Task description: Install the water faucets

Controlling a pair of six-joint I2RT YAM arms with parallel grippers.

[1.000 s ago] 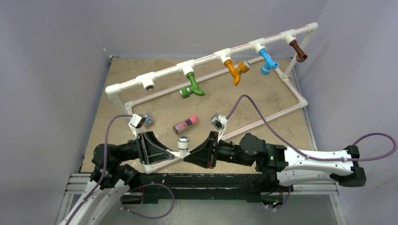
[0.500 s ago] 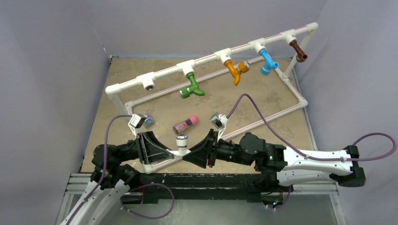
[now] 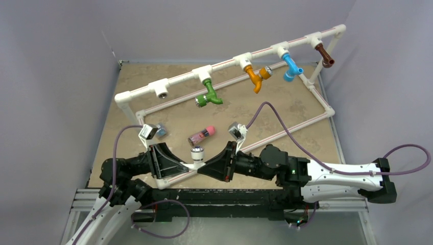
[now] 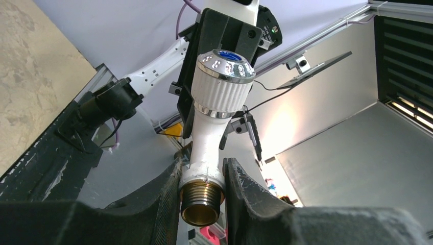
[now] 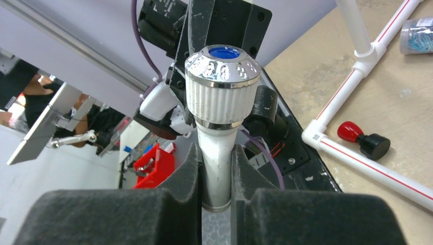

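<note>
Top external view: white faucet [image 3: 197,153] held knob-up close to the near edge of the tabletop [image 3: 130,107], about mid-width; left gripper [image 4: 202,176] clamped at its brass threaded end; right gripper [image 5: 216,171] clamped on its body below the knob.

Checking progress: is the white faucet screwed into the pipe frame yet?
Not installed. Left hand and right hand both grip the white faucet; the frame's leftmost fitting stands open.
</note>
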